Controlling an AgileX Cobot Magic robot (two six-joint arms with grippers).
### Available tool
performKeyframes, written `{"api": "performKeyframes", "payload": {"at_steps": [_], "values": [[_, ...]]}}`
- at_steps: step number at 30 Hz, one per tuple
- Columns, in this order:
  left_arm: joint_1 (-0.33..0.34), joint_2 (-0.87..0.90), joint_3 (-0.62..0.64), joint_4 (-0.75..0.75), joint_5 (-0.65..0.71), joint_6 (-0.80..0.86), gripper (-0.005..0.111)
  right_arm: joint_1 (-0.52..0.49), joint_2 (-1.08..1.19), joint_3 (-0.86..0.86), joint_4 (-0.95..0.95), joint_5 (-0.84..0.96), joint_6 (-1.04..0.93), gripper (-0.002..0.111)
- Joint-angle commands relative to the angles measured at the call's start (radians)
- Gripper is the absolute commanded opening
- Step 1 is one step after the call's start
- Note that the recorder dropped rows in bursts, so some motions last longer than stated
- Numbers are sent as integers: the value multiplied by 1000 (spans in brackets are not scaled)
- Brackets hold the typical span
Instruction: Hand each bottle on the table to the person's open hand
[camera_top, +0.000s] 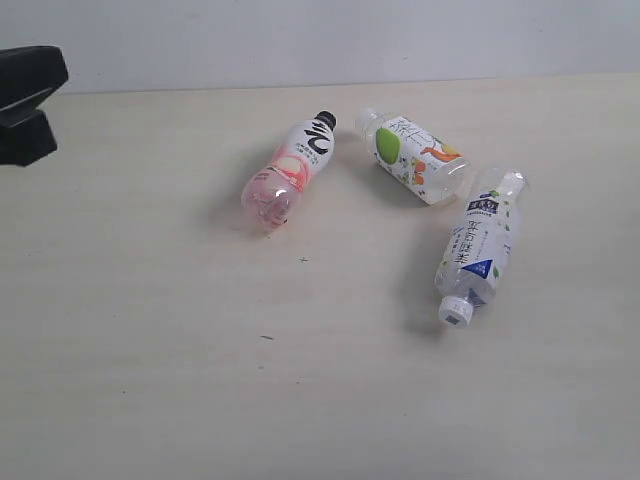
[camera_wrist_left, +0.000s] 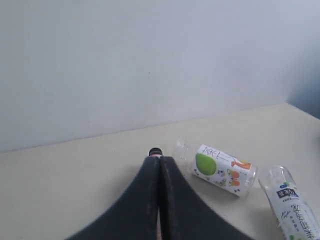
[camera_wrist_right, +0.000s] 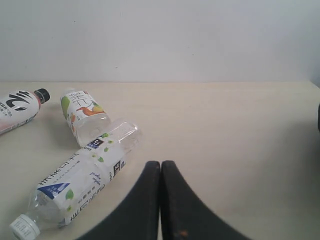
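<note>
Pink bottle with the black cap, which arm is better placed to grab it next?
Left, probably. The pink bottle lies leftmost, and the shut left gripper points straight at its cap; the right gripper is nearer the blue-white bottle.

Counting one counter (camera_top: 140, 390), three bottles lying down (pink bottle (camera_top: 290, 172), green-orange bottle (camera_top: 420, 157), blue-white bottle (camera_top: 480, 247)) and two end effectors: left end effector (camera_wrist_left: 159, 161), right end effector (camera_wrist_right: 160, 165).

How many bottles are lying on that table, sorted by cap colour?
Black cap: 1, the pink bottle
White cap: 2, the green-and-orange-label bottle and the blue-and-white-label bottle
Total: 3 bottles, all lying on their sides
</note>
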Motion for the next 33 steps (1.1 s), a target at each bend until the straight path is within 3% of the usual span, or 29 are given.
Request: {"api": "performKeyframes", "payload": {"at_steps": [1,11,15,33], "values": [[3,-74,105,-9,-142,24,0,-4,-6,5,-4,-7,-4,0],[3,-151,202,-9,-135,71,0,-4,-6,5,-4,-7,-4,0],[3,-151,202,-9,-71,106,0,-4,-6,5,-4,-7,-4,0],[3,-151,202,-9,-58,106,0,-4,-6,5,-4,-7,-4,0]]}}
